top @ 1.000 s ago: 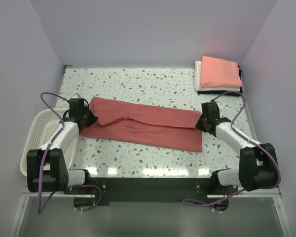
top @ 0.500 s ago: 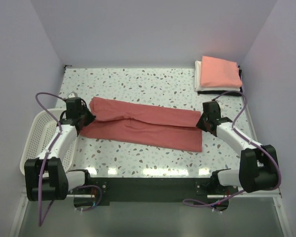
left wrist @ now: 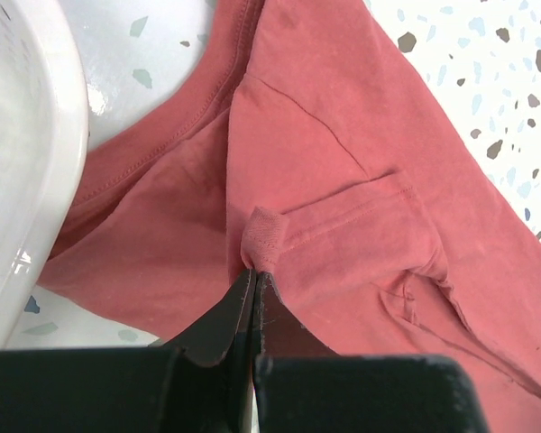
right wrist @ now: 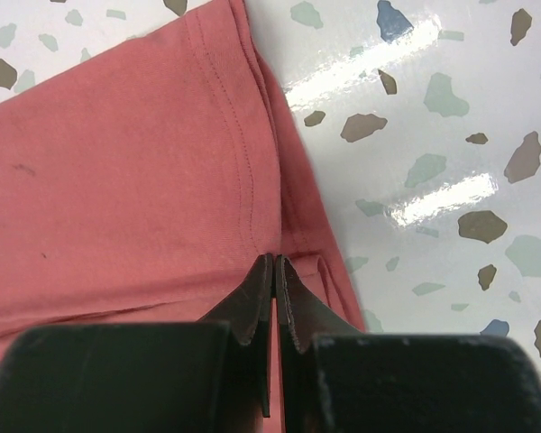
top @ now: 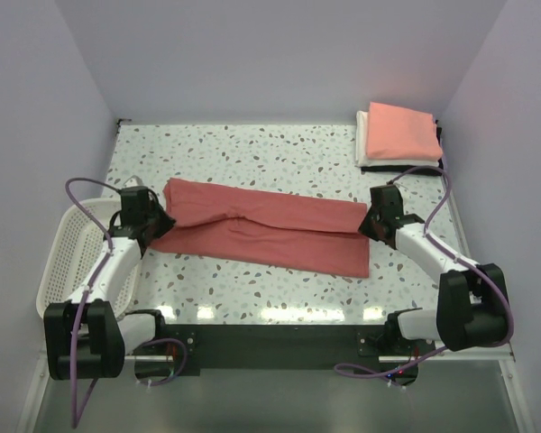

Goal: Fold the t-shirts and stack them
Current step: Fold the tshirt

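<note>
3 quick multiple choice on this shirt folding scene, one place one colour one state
1. The folded stack sits at:
A. the far right corner of the table
B. its near left corner
C. its centre

2. The top shirt of that stack is:
A. white
B. salmon-pink
C. black

3. The left gripper is:
A. open above the shirt
B. shut on nothing
C. shut on the red shirt

Answers:
1. A, the top view shows it by the back wall at the right.
2. B, pink lies over the white one.
3. C, its wrist view shows red cloth pinched between closed jaws.
</note>
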`<state>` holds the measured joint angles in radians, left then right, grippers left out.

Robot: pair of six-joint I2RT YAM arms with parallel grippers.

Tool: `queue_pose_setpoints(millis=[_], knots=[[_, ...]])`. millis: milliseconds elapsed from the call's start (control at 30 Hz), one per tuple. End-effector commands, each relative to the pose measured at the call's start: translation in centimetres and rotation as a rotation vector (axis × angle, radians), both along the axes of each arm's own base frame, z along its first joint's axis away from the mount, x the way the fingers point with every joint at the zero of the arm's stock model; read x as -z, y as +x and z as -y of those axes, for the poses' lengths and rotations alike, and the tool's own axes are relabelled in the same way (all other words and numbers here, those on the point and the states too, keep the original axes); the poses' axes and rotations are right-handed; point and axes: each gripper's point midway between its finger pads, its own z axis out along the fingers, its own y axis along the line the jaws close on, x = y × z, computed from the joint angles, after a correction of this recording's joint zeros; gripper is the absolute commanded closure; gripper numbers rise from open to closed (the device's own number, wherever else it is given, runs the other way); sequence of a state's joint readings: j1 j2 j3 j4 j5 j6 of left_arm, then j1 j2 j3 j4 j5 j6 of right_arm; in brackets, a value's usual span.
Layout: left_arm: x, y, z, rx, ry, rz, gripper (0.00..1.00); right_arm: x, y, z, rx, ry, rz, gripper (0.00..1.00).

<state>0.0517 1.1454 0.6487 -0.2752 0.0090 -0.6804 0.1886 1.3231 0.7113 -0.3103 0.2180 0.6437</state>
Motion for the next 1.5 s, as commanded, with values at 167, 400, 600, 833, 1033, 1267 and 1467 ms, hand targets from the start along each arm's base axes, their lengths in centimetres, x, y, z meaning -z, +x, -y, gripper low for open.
queue_pose_setpoints(millis=[167,400,600,833,1033,1267,1467], knots=[[0.7,-1.0,0.4,0.007,-0.028,0.011,1.0,-0.2,0.8,0.2,0.01,-0.006,0.02,1.0],[1.7,-1.9,0.8,0.003,-0.055,-0.004,1.0,-0.2,0.8,0.2,0.008,-0.004,0.019,1.0],[2.9,-2.3,1.0,0.003,-0.073,-0.034,1.0,-0.2,0.8,0.1,0.002,0.0,0.016,1.0],[4.0,-2.6,1.3,0.0,-0.092,-0.055,1.0,-0.7,0.8,-0.1,-0.011,0.006,0.026,0.93],[3.7,-2.1,1.3,0.022,-0.079,-0.054,0.83,-3.3,1.3,-0.8,-0.085,0.01,0.09,0.69],[0.6,-1.3,-0.2,-0.018,-0.004,-0.012,0.64,-5.3,2.3,-4.2,-0.228,0.005,0.11,0.61],[-2.8,0.3,-0.6,-0.029,0.049,0.067,0.67,-4.8,3.8,-8.1,-0.331,-0.002,0.08,0.61]])
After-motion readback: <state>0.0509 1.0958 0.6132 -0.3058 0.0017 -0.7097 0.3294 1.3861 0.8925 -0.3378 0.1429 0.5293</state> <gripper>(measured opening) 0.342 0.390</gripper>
